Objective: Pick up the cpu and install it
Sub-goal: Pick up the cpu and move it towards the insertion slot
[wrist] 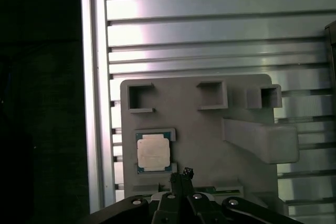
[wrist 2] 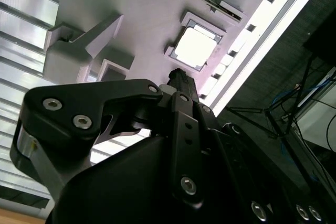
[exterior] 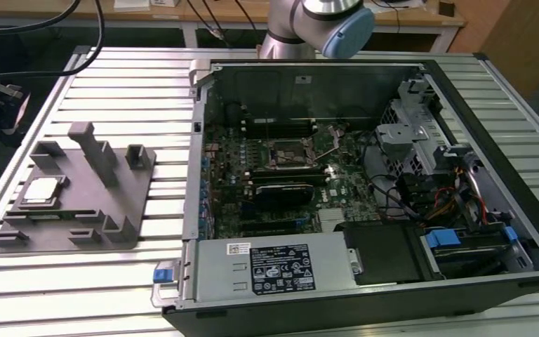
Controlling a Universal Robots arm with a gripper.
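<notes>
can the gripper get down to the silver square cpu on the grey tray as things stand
Probably yes. The small flat silver-topped square cpu lies face up in its recess on the grey plastic tray with nothing over it, and the black gripper hangs above, just beside it. Its jaws look shut.

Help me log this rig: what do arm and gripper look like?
Silver-grey tubular metal arm with a pale blue round joint cap. Matte black gripper of angular linkage plates fastened with silver screw heads, in the second wrist view.
</notes>
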